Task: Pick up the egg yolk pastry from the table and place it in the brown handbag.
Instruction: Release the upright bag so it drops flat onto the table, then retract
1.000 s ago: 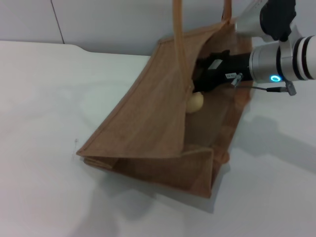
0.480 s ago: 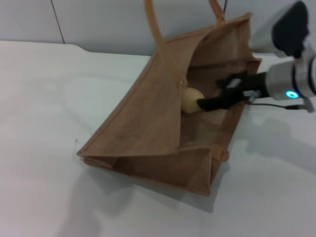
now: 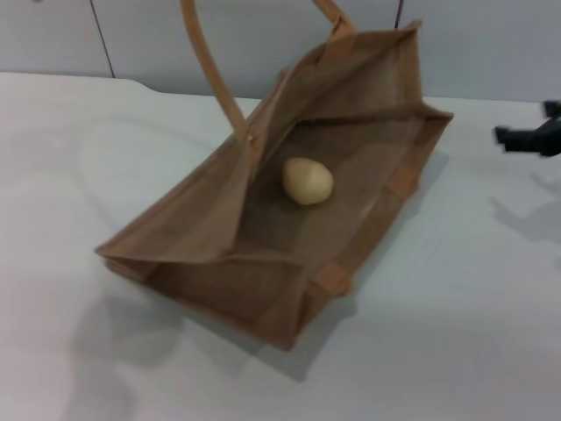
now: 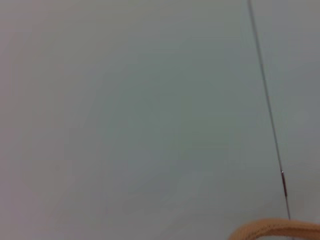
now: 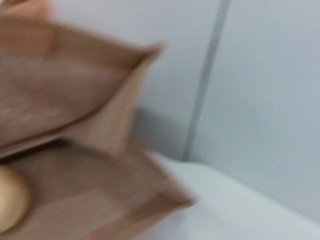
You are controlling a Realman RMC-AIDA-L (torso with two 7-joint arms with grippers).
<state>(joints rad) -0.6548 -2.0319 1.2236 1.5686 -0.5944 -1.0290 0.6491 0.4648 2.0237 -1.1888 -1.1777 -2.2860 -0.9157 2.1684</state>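
**Pastry in bag, right gripper out at the edge**

I read the egg yolk pastry lying loose inside the brown handbag, on its lower inner wall, nothing touching it. The bag lies tipped on the table, mouth open toward my right gripper. Its dark fingers stand apart with nothing between them, well clear of the bag's mouth, pastry far off beyond the fingertips. My left gripper doesn't show; I see only one handle in its wrist view.

No readable text, no labels, no brands, no numbers, no signs anywhere
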